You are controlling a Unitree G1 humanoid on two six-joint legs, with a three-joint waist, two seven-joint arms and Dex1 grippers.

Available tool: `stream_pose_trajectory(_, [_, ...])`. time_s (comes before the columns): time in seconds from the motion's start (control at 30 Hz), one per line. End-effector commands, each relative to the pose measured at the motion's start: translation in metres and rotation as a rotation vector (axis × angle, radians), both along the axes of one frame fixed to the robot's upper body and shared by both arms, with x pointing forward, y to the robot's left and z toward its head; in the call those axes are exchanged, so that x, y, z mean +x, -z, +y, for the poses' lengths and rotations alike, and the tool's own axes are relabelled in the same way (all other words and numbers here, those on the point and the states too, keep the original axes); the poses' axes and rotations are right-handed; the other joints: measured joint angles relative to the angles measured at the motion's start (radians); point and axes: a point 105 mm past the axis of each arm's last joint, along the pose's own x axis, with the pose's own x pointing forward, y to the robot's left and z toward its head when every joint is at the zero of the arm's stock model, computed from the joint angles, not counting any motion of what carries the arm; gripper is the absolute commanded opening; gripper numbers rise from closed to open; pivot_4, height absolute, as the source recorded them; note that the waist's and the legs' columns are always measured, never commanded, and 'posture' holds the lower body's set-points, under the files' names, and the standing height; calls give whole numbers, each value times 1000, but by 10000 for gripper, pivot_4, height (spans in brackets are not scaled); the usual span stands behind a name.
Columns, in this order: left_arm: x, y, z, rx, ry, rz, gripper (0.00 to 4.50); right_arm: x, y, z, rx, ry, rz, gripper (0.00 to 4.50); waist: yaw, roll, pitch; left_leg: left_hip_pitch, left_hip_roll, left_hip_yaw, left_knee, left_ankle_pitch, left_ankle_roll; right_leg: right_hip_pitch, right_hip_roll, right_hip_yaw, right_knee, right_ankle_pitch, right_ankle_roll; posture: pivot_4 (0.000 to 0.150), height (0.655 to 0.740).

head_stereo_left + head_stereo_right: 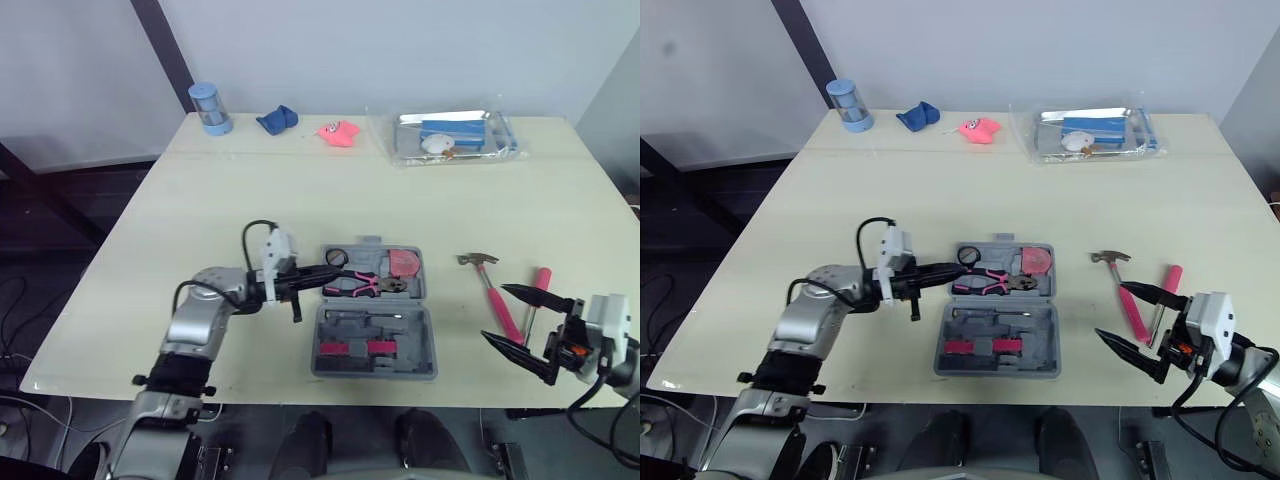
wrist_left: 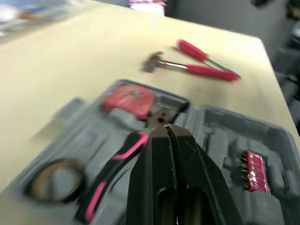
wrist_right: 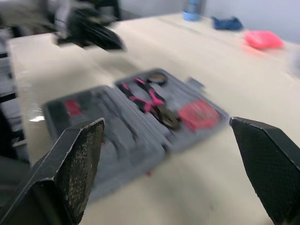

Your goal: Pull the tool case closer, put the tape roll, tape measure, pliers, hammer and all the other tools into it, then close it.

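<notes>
On the pale table (image 1: pixel 300 190) under a grey wall (image 1: pixel 400 50), tool case (image 1: pixel 415 330) open; left gripper (image 2: pixel 166 129) pinched closed at the pliers (image 1: pixel 365 285), right gripper (image 1: pixel 493 313) spread wide beside the hammer (image 1: pixel 495 295).

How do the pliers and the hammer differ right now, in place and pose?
The pliers lie inside the open tool case, in its far half; the hammer lies on the table, right of the case. The pliers run crosswise, handles toward the shut left gripper; the hammer runs front to back, head farthest, by the open right gripper. Both have pink grips.
</notes>
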Motion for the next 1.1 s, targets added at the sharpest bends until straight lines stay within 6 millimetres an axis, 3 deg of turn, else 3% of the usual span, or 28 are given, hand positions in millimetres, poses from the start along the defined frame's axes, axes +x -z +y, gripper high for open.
stream_pose_trajectory(0.03, [-4,-19,30,-46,-120,-39,503,-5,-2,-19,8,92,-32,45000,-1,0,0,0,0,0,0,0,0,0,0,0,0,0,0,1500,7400])
stream_pose_trajectory(0.1, [-8,-14,52,-33,-207,-28,503,-10,3,-29,14,149,-16,45000,-1,0,0,0,0,0,-1,0,0,0,0,0,0,0,0,1500,7400])
stream_pose_trajectory(0.13, [-12,-10,73,-34,-300,-20,503,-16,9,-41,9,206,4,45000,-2,0,0,0,0,0,-1,0,0,0,0,0,0,0,0,1500,7400])
stream_pose_trajectory(0.27, [-37,2,120,-5,-495,17,18007,-38,26,-70,6,355,64,45000,0,0,0,1,1,1,-3,0,0,0,0,1,-2,0,0,1500,7400])
stream_pose_trajectory(0.47, [-74,22,162,21,-659,85,44792,-65,43,-98,20,511,126,45000,3,0,0,1,1,2,-3,0,0,0,-1,1,-3,0,0,1500,7400])
stream_pose_trajectory(0.6, [-95,31,172,24,-714,115,44792,-81,53,-115,26,596,161,45000,2,1,0,1,1,4,-4,0,0,0,-1,2,-3,-1,-1,1500,7400])
stream_pose_trajectory(0.77, [-98,32,172,26,-719,111,44792,-83,54,-118,17,590,171,45000,2,1,-1,2,1,4,-4,0,0,0,-1,2,-3,-1,-1,1500,7400])
stream_pose_trajectory(0.93, [-90,22,162,13,-667,74,44792,-68,43,-107,23,528,145,45000,0,1,-1,2,1,4,-4,0,0,0,-1,3,-3,0,-1,1500,7400])
stream_pose_trajectory(1.1, [-76,1,137,-4,-544,7,44792,-33,26,-82,45,452,124,45000,-1,1,-1,2,1,4,-4,0,0,0,-1,3,-3,0,0,1500,7400])
